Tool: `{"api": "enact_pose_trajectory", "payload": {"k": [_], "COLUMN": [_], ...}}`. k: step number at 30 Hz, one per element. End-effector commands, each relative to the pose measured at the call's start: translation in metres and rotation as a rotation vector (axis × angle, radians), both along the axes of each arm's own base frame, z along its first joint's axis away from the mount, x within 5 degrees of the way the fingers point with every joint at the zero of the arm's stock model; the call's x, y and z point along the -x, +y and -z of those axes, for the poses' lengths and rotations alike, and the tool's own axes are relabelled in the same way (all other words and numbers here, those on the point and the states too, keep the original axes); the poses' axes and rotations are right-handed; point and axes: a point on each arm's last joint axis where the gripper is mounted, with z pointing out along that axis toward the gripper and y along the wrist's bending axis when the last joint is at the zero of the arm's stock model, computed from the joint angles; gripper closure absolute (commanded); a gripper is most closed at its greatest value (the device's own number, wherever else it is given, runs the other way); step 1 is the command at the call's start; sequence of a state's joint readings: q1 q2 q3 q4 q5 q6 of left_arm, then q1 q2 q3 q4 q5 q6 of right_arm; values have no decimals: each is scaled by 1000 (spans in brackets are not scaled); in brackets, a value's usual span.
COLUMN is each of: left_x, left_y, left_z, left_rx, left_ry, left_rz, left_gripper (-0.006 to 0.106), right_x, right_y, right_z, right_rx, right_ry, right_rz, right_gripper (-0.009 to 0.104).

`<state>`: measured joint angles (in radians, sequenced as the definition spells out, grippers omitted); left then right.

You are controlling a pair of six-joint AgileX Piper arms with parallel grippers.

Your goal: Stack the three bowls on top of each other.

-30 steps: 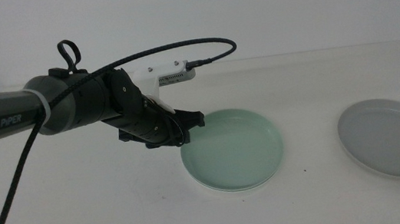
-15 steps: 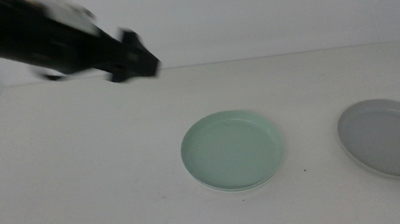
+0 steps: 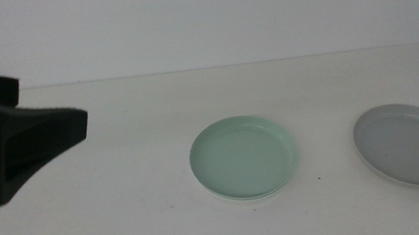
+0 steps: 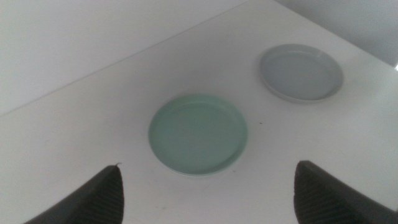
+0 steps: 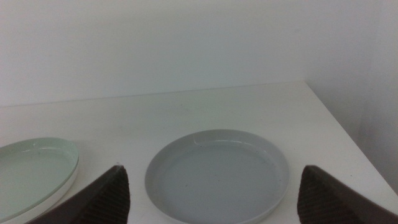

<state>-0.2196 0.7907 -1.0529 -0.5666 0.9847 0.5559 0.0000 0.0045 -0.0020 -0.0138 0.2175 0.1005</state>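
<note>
Bowls: two on show, none stacked on the grey

Mint green bowl is seen at the table's centre. A white edge is visible under its rim in the right wrist view, so it appears to be resting on a white bowl. Nothing is held inside it. Grey bowl is set well apart to the right, also with nothing inside.

Left gripper is raised at the left edge, jaws spread, nothing grasped. Right gripper is held near the grey bowl, jaws spread wide, nothing grasped.

No writing can be read.
</note>
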Motion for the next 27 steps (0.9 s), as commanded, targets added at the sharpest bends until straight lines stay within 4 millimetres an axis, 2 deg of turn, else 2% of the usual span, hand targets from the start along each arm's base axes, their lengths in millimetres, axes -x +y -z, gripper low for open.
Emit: {"api": "enact_pose_trajectory", "payload": {"k": [1, 9, 23, 27], "left_x": [5, 6, 1, 1], "left_y": [0, -1, 1, 1], "left_z": [1, 2, -3, -3], "left_rx": [30, 50, 77, 77], "left_ry": [16, 48, -17, -17], "left_rz": [6, -7, -44, -44], "left_gripper": [7, 7, 7, 7], "right_x": [0, 0, 0, -1], "right_y": [-1, -1, -1, -1], "right_z": [0, 0, 0, -10], "right_rx": [8, 8, 8, 67], "right_ry": [-12, -12, -12, -121], "right_rz": [8, 8, 8, 6], "right_gripper": [2, 2, 2, 2]}}
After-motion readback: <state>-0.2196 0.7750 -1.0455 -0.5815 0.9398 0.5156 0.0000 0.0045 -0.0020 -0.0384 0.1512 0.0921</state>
